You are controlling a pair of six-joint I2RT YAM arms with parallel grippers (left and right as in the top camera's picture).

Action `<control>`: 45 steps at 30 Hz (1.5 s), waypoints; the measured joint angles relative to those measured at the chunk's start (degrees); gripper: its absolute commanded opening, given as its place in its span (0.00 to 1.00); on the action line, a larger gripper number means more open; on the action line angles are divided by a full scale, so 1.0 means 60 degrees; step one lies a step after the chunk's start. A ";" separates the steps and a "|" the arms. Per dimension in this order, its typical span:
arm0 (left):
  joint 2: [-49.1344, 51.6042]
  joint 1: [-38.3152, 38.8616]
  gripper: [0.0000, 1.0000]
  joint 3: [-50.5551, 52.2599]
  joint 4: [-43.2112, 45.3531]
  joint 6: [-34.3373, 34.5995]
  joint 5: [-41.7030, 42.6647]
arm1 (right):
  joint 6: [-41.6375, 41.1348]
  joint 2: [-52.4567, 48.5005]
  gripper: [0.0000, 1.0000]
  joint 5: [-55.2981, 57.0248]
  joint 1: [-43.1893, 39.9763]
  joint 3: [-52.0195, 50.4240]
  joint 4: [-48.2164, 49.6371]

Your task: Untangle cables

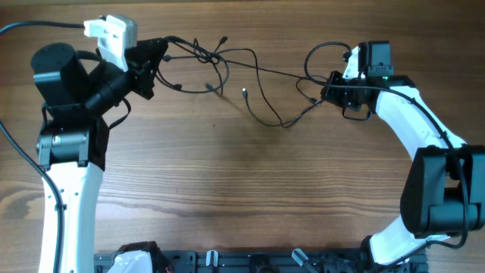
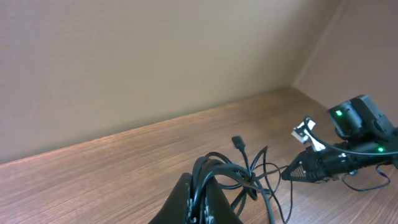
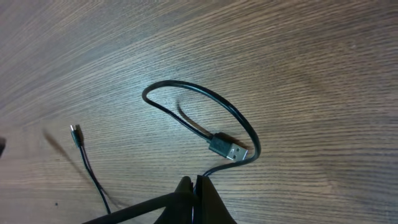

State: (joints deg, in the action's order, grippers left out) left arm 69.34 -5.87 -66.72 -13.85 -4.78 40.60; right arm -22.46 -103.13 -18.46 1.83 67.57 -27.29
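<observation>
So, overhead first: the cables (image 1: pixel 203 53) hang over the top part of the wooden table (image 1: pixel 242 174) — a knotted clump of thin black strands just beside the left gripper (image 1: pixel 159 54), with looser lines running across to the right gripper (image 1: pixel 330 91). The left gripper is closed on the clump's left end. The right gripper is closed on a strand at the far right end. One long strand spans between the two. A few loops sag toward the table middle, one ending in a light-tipped plug (image 1: pixel 245 92). The grippers are well apart.

Left wrist view: the fingers at the bottom edge are pinched narrow, with several black strands caught between them. The strands bunch up just beyond the fingertips, and one black plug (image 2: pixel 238 143) sticks up above the tangle. A line runs on to the right gripper, seen across the table as a pointed black tip with green lights on the arm behind it. A plain beige wall (image 2: pixel 155 62) stands behind the table.

Right wrist view: the fingers are pressed together at the bottom edge — a black cable comes out from between them and curls in an open loop on the wood. It ends in a USB plug (image 3: pixel 227 148) lying flat within the loop. Another thin strand lies to the left, ending in a tiny plug (image 3: pixel 76 134). Its other end leaves the frame at the bottom.
</observation>
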 measured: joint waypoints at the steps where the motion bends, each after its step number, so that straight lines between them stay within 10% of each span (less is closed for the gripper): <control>1: 0.0018 -0.0026 0.29 0.0000 -0.0015 0.0025 0.0004 | 0.0000 0.0000 0.04 0.0018 -0.0036 0.0011 -0.0004; 3: 0.0033 -0.0044 0.83 0.0000 -0.0018 0.0018 0.0040 | 0.0000 0.0000 0.05 0.0171 -0.0095 0.0015 -0.0033; 5: 0.0029 -0.0175 0.89 0.0000 0.0015 0.0080 0.0029 | -0.0007 -0.0004 0.05 0.0546 -0.0277 0.0015 -0.0135; 33: 0.1570 0.0758 0.89 -0.0007 -0.1162 0.0350 0.0812 | 0.0076 -0.0007 0.05 -0.0353 -0.0688 0.0015 0.0186; 45: 0.3468 0.2302 0.87 -0.0007 -0.1632 0.0146 -0.1297 | 0.0215 -0.0007 0.05 -0.1253 -0.0688 0.0015 0.0062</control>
State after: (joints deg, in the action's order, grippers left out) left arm 90.15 7.94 -66.76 -23.64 -3.90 32.82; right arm -21.17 -103.18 -25.98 -2.31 67.66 -26.92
